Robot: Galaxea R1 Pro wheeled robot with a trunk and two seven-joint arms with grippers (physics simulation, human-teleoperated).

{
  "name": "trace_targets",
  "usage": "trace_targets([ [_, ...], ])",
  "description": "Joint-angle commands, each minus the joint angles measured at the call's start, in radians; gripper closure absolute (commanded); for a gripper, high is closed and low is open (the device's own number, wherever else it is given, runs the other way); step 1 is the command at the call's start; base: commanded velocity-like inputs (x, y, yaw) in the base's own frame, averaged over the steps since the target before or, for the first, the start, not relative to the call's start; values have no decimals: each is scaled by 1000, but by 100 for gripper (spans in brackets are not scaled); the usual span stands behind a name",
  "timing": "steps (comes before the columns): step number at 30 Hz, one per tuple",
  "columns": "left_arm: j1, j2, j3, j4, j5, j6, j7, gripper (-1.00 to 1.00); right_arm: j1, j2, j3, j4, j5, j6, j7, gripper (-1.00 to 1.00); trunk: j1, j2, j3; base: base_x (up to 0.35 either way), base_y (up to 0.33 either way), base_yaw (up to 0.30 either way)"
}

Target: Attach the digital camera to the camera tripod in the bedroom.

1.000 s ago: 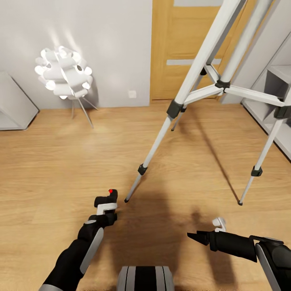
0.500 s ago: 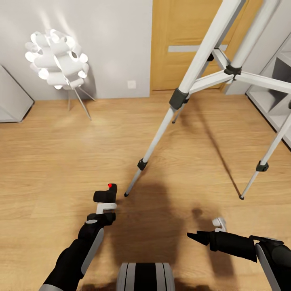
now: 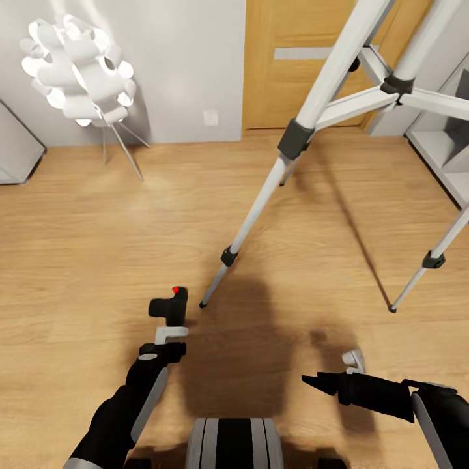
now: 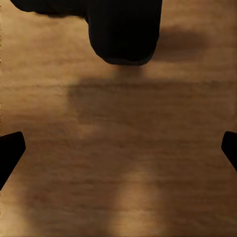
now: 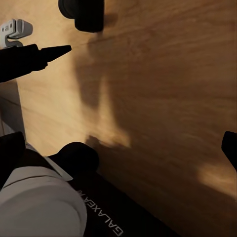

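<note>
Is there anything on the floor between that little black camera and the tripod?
Nothing visible: bare wood floor lies between the digital camera, on the floor ahead of the open left gripper, and the camera tripod. Its head is out of frame.

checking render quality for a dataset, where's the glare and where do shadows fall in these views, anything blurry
Head view: the white lamp is blown out, glaring onto the wall; a broad dark shadow lies on the wood floor ahead of the robot, and thin leg shadows trail from the camera tripod. Left wrist view: soft, dim, the digital camera a featureless black shape. Right wrist view: soft-edged shadows, floor blurry.
</note>
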Motion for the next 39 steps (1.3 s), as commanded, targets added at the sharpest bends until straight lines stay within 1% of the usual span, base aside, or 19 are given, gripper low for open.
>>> trace_targets([
  [1,0,0,-1,-1,9,3,9,-100,0,0,-1,0,-3,6,1,-100,0,-1,-5,0,0,0],
  [7,0,-1,-1,-9,5,3,9,-100,0,-1,-1,0,-2,6,1,-100,3,-2,-28,0,0,0],
  [15,0,-1,0,-64,5,3,9,-100,0,0,-1,0,-2,5,1,-100,7,-4,-59,0,0,0],
  [32,0,-1,-1,-78,4,3,9,-100,0,-1,-1,-1,-3,3,3,-100,14,-8,-124,0,0,0],
  [39,0,-1,0,-120,4,4,10,-100,0,-4,-1,-1,-3,5,3,-100,17,-9,-151,0,0,0],
])
